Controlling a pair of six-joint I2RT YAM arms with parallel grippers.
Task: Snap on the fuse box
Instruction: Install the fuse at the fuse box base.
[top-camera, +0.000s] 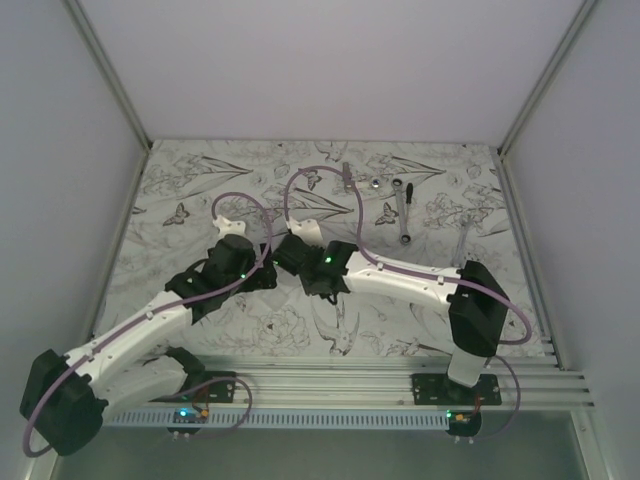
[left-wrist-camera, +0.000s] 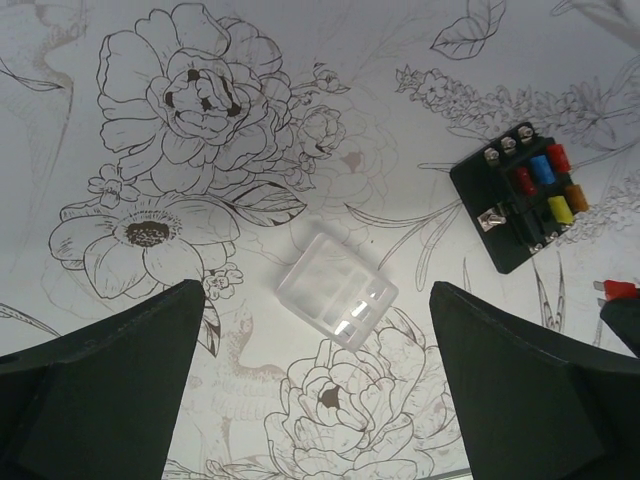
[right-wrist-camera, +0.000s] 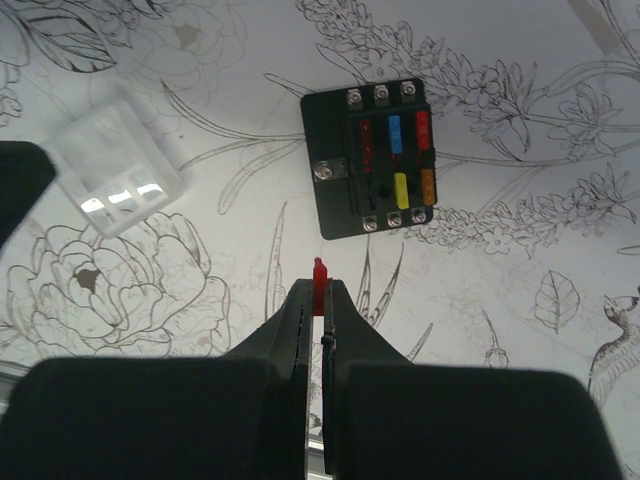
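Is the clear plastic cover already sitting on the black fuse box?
No, the clear cover lies by itself on the flowered mat, apart from the fuse box, whose top stands uncovered.

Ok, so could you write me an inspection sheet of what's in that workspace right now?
Surface: table cover printed with line-drawn flowers and butterflies, lying flat.
Job's things: black fuse box with coloured fuses, uncovered; clear plastic lid lying apart from it.
Clutter: ratchet wrench and small silver parts near the far edge.
Grippers: left gripper open above the lid; right gripper shut on a small red fuse, just short of the fuse box.
Cables: a purple cable loops off each arm.
Surroundings: plain white walls; metal rail along the near edge.
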